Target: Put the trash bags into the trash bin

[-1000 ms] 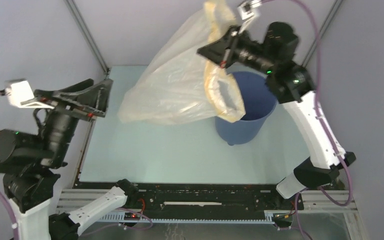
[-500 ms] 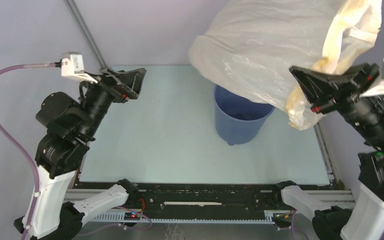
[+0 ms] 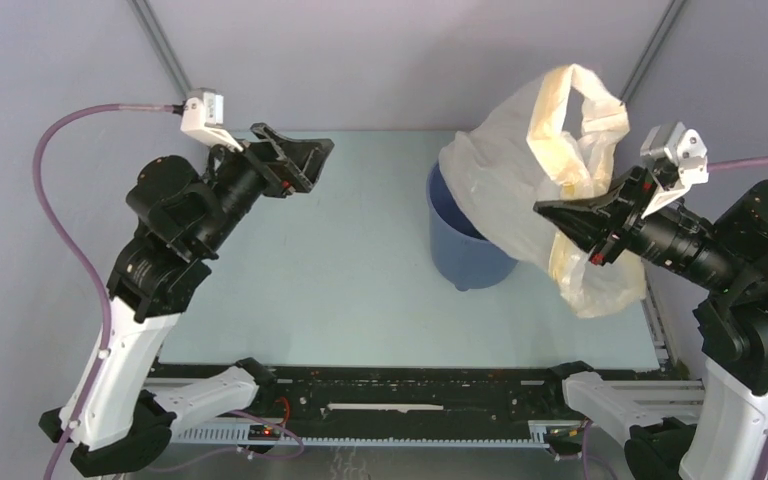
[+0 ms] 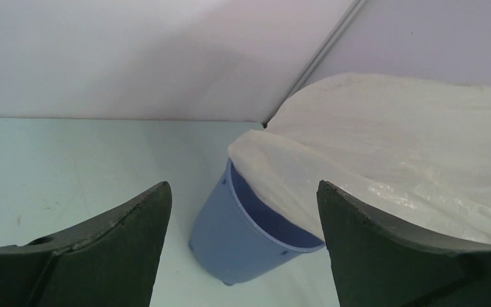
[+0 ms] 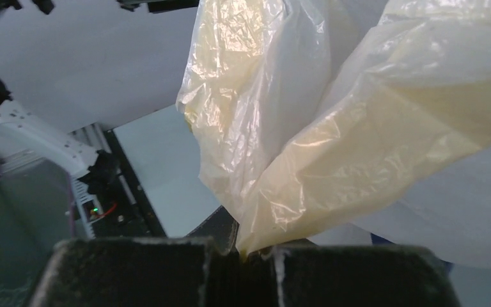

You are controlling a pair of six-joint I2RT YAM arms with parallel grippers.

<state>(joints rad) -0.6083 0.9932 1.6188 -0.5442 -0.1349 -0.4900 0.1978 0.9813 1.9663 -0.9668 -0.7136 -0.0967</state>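
The translucent whitish trash bag (image 3: 520, 180) with a yellow rim hangs in the air over the right half of the blue trash bin (image 3: 460, 250). My right gripper (image 3: 560, 218) is shut on the bag's yellowish edge, to the right of the bin. In the right wrist view the bag (image 5: 332, 128) rises out of my closed fingers (image 5: 256, 252). My left gripper (image 3: 305, 160) is open and empty, raised left of the bin. In the left wrist view the bin (image 4: 243, 236) shows between my fingers, with the bag (image 4: 390, 166) draped over its far rim.
The pale table (image 3: 340, 280) ends at a black rail (image 3: 400, 380) at the near edge. Grey walls and two metal posts (image 3: 160, 50) close the back. The right arm's base (image 3: 600, 395) sits at the near right.
My right gripper has brought the bag right, so it now hangs over the bin's right side. My left arm has moved down and toward the bin.
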